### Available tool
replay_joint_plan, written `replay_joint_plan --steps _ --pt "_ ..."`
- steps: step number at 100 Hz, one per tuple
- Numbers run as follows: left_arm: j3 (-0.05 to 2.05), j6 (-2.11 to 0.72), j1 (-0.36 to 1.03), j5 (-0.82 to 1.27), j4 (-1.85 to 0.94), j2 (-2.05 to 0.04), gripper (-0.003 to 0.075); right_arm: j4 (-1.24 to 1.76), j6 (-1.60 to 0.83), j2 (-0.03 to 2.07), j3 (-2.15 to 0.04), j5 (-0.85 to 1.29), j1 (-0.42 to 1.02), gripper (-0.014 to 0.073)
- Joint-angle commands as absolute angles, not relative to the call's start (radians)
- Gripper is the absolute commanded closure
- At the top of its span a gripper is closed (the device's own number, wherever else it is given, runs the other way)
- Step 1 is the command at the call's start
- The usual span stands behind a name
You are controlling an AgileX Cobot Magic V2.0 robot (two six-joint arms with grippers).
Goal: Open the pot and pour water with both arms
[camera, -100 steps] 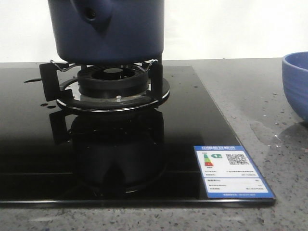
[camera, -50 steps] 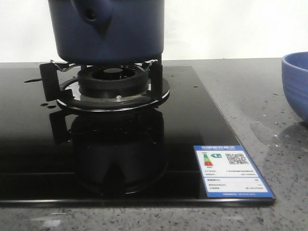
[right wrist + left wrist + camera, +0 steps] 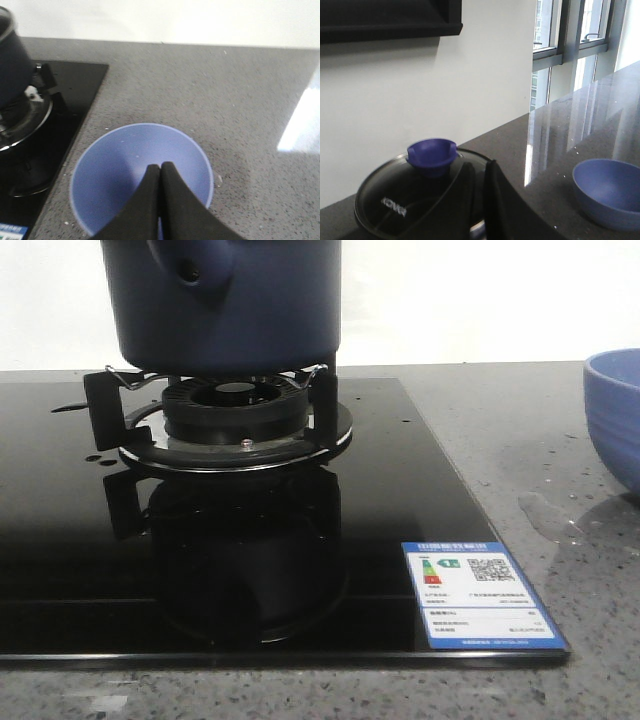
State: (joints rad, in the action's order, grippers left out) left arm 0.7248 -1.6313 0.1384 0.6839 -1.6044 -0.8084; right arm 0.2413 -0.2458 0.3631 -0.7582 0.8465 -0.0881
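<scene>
One pot (image 3: 225,305), one bowl (image 3: 140,175)

low front view, wrists share bowl (image 3: 141,180)

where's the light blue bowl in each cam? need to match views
Front: bowl cut off at the right edge, on the grey counter, right of the stove.
Left wrist: lower right corner, on the counter, apart from the lidded pot.
Right wrist: lower centre, seen from above, right gripper over its inside.
Shared landmark: the pot on the burner.
</scene>
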Motion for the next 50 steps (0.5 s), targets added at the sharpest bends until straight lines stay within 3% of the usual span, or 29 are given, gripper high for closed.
replay_joint_plan --steps 1,29,50 --pt "0.667 -1.617 0.170 0.618 -1.649 -0.738 0.0741 0.290 -0.295 0.278 -0.726 0.748 -0.086 0.0657" --pt "0.395 -1.612 0.177 0.531 -1.681 -0.310 0.0741 0.299 -0.297 0.011 -0.616 0.736 -0.086 0.0659" --pt "0.248 -1.588 0.177 0.448 -1.681 0.016 0.0741 0.339 -0.297 -0.026 -0.594 0.854 -0.086 0.0658"
